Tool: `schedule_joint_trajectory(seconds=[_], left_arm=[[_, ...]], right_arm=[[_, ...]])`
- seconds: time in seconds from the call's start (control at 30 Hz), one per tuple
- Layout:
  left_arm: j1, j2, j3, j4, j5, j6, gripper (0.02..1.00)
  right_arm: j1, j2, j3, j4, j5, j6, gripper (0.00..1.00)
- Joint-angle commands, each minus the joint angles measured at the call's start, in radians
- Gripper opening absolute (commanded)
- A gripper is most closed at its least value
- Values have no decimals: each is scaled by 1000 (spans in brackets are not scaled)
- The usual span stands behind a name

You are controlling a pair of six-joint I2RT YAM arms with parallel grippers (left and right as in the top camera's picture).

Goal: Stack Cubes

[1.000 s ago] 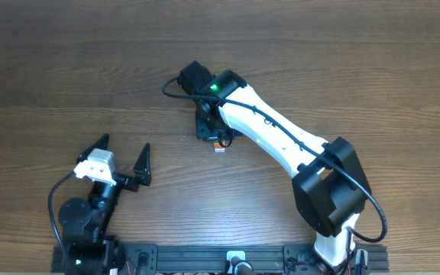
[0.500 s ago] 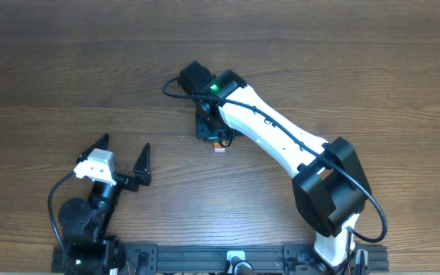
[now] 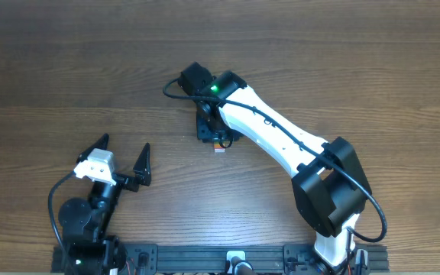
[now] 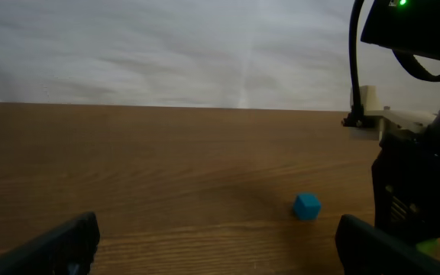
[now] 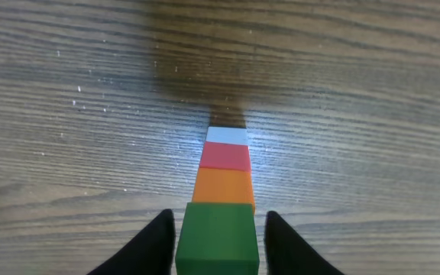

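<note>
On the wooden table [image 3: 67, 61], the right arm [image 3: 281, 141] reaches from the near right to the middle, while the left arm [image 3: 90, 206] stays at the near left. The left gripper [image 3: 124, 147] has its fingers spread wide with nothing between them. The right gripper [image 5: 220, 220] is above a four-cube stack at the table's middle, its fingers narrowed against the sides of the top green cube [image 5: 216, 237]. Below it are the orange cube [image 5: 224, 185], red cube [image 5: 225, 156] and white cube [image 5: 226, 136]. A blue cube [image 4: 306, 206] sits alone on the wood near the right arm.
</note>
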Motion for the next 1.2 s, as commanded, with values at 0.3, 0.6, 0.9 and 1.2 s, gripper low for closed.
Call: schedule_joint_trajectory(seconds=[0.3, 0.6, 0.9, 1.2], left_arm=[[-5, -9, -10, 6, 13, 14, 998], [-5, -9, -10, 6, 13, 14, 998], [-5, -9, -10, 7, 13, 14, 998], [-5, -9, -10, 6, 13, 14, 998]], right_arm=[[-6, -29, 17, 11, 5, -10, 958], [-42, 8, 254, -100, 55, -89, 974], [-114, 228, 463, -150, 53, -139, 912], [-139, 378, 469, -72, 38, -146, 855]])
